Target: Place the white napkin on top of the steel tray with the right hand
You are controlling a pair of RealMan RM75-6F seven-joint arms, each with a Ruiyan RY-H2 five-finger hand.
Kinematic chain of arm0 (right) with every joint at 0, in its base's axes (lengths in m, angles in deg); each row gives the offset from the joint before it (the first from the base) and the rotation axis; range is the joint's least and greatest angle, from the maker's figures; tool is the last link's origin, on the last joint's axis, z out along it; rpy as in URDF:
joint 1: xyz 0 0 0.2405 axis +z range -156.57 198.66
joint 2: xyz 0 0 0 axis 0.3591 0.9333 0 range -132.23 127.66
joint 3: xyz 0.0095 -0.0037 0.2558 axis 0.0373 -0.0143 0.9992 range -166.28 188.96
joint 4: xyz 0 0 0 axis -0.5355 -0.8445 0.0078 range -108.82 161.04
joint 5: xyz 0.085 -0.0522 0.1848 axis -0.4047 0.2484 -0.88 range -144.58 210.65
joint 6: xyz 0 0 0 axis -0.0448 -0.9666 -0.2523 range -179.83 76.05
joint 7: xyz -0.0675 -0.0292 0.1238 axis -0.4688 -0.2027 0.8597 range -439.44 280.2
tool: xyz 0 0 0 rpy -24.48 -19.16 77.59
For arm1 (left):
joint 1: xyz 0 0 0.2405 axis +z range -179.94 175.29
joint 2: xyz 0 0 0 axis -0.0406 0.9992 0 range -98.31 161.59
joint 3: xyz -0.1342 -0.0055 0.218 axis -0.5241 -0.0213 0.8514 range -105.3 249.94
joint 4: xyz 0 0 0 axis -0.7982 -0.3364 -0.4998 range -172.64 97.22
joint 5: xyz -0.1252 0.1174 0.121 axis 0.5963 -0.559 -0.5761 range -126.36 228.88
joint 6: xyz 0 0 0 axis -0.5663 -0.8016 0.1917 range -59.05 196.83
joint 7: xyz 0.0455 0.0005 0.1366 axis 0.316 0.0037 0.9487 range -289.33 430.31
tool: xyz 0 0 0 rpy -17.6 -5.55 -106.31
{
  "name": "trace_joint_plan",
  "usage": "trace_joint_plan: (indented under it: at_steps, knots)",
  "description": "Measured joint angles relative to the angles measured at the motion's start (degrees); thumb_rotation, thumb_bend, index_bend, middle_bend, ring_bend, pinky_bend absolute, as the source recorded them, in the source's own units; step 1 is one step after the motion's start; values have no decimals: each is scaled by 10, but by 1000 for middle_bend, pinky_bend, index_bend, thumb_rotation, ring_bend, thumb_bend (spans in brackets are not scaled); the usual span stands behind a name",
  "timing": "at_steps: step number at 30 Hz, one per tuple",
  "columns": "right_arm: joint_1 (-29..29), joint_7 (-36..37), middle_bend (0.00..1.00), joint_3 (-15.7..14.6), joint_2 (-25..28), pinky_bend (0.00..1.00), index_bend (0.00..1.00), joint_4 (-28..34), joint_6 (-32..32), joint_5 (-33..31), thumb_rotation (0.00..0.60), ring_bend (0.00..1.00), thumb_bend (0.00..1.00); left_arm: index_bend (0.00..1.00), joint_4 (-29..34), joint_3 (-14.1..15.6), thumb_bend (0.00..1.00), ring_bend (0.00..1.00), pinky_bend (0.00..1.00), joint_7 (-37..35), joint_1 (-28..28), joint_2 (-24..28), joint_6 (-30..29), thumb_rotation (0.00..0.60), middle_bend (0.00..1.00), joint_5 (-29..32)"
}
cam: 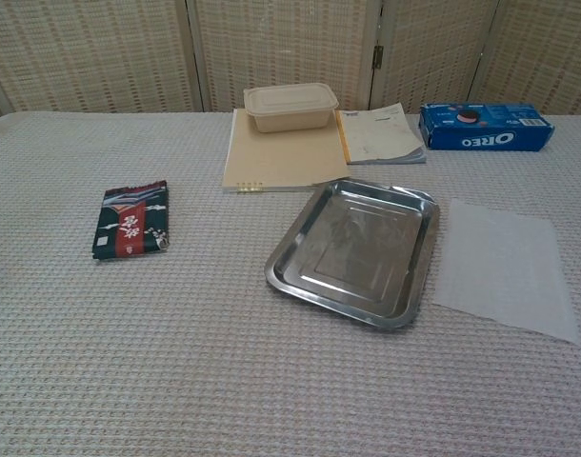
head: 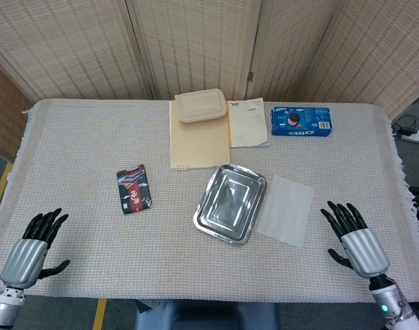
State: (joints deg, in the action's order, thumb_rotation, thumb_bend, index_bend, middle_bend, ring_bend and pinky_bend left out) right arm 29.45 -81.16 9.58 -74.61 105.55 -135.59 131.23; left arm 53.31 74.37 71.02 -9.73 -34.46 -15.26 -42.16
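Fingers spread and holding nothing, the right hand point(head: 355, 237) hovers near the table's point(head: 86, 151) front edge, apart from the white napkin point(head: 286, 210). That napkin lies flat just beside the steel tray point(head: 231, 203). Left hand point(head: 32, 246) likewise splayed, unladen.

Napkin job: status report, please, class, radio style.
Both hands open: right hand and left hand at the near table edge. White napkin flat beside steel tray, untouched. Tray empty, nothing between.
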Motion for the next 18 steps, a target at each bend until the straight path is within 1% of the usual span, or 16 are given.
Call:
trace_joint_plan:
  at_steps: [5,10,18]
  knots:
    - [22,55,0,1,-12,0,132,-65,20,4,600,0,274,0,-2,-1,231,0,0,9,-1,-3,6,600,0,6]
    - [33,78,0,-2,-32,0,159,-120,34,4,600,0,273,0,-4,-3,231,0,0,13,-1,-6,10,600,0,13]
    - [48,109,0,-10,-95,0,174,-250,68,-4,600,0,274,0,-6,-5,232,0,0,15,-1,-8,11,600,0,17]
